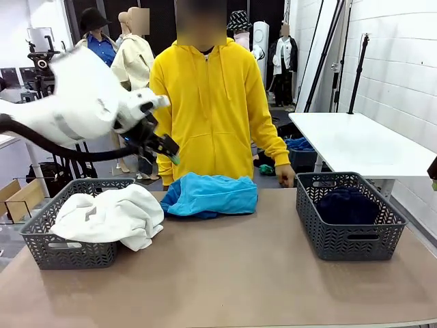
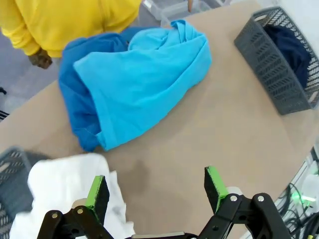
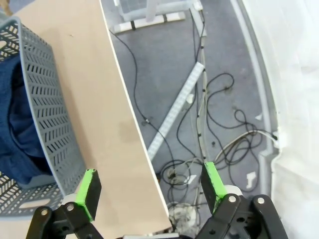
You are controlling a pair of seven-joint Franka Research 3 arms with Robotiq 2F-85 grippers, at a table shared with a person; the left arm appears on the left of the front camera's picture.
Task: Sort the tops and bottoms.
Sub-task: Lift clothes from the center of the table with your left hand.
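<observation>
**Sorting scene, both tools wide and empty**

The left tool (image 1: 171, 152) hangs in the air with jaws wide, holding nothing, above the gap between the white shirt (image 1: 109, 215) and the blue tops (image 1: 212, 195). The shirt spills over the rim of the left basket (image 1: 68, 254). The blue tops lie heaped on the surface (image 1: 239, 280) between the baskets, before a person (image 1: 212, 102). The dark bottoms (image 1: 345, 205) lie in the right basket (image 1: 328, 239). The right tool (image 3: 152, 186), likewise wide and empty, hangs beside that basket, over the surface's edge.
</observation>
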